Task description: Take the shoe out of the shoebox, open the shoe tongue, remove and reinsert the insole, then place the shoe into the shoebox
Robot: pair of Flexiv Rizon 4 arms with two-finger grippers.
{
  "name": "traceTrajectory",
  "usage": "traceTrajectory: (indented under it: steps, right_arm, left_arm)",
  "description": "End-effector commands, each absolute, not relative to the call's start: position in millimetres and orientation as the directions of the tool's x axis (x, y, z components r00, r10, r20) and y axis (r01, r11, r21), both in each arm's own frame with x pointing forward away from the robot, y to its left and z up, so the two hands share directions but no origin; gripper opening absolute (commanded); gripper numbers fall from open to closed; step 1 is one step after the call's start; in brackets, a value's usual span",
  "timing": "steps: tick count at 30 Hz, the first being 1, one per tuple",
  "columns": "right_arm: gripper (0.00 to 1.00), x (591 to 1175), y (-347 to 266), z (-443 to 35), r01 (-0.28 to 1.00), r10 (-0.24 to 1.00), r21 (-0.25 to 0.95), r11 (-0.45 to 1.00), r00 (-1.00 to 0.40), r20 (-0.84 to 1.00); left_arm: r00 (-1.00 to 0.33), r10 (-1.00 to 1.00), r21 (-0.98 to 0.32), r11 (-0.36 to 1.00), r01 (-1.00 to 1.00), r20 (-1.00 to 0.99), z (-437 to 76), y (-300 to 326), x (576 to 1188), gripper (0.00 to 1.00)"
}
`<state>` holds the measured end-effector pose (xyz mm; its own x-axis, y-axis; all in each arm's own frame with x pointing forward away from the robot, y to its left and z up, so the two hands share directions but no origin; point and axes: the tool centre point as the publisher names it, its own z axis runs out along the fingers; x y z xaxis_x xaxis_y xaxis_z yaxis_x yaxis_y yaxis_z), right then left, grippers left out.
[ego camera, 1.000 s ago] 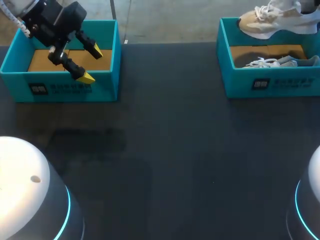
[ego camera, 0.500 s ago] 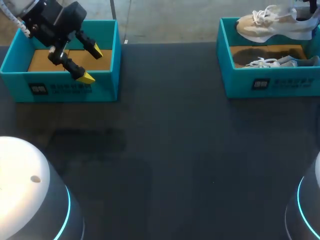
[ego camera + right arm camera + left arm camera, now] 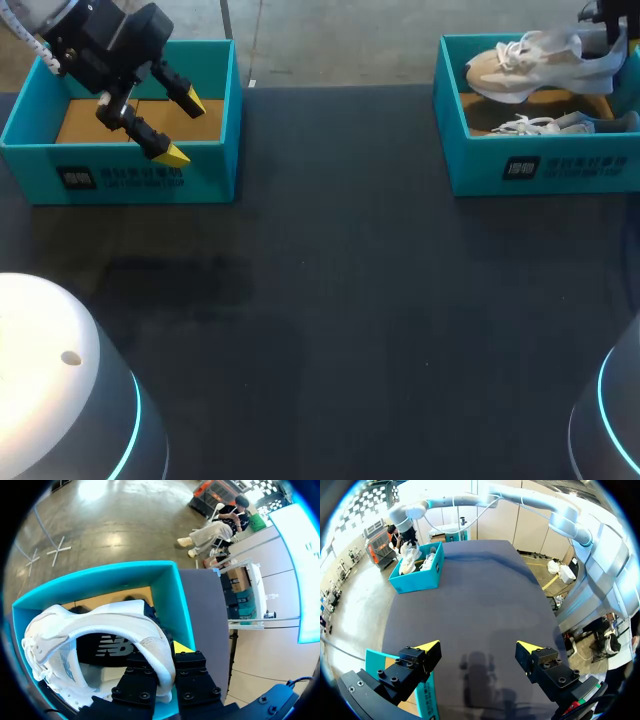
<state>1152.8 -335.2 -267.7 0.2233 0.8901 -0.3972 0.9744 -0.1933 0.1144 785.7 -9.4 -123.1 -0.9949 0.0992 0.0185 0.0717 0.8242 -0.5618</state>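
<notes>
Dark matting covers the table [image 3: 350,300], with a teal shoebox [image 3: 540,172] at its far right corner. The shoe [image 3: 535,65], a cream and white trainer, is held in the air over that shoebox's open top, lying roughly level with its toe pointing toward the table's middle. It is clamped at the heel by the right gripper [image 3: 166,672]; in the right wrist view the padded heel collar of the shoe [image 3: 100,625] is seen pinched between the two fingers, with the open collar and upper reaching away ahead of them over the shoebox [image 3: 170,595].

The shoe is judged to be light, with a soft, yielding upper and a springy sole. A one-ended hold may therefore let the toe sag or swing. The heel collar looks the firmest place to grip; the laces and tongue are loose and would give way. A second shoe [image 3: 560,124] lies inside the same box.

Well apart at the far left, the left gripper [image 3: 183,128] hangs over another shoebox [image 3: 120,180] with its fingers spread wide and nothing between them, as its own view of the left gripper [image 3: 479,647] confirms.

Compared with a second ago, the shoe is seen lower in the head view and closer to the box's front wall, its outline now wholly in view. It was mostly lowered, with little sideways travel. No shift is noted in the left arm.
</notes>
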Motion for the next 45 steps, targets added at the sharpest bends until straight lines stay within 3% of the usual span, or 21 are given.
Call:
traceTrajectory:
  steps: [1,45]
  right_arm:
    - [0.00,1162.5,-336.1,-273.8,0.975,0.889,0.103,-0.196,0.221,-0.400]
    - [0.00,1184.7,-348.0,-347.8,0.969,0.887,0.076,-0.236,0.247,-0.390]
  left_arm:
    - [-0.995,0.100,-0.560,0.825,0.072,0.019,-123.3,-9.2,786.1,1.00]
    - [-0.995,0.100,-0.560,0.825,0.072,0.019,-123.3,-9.2,786.1,1.00]
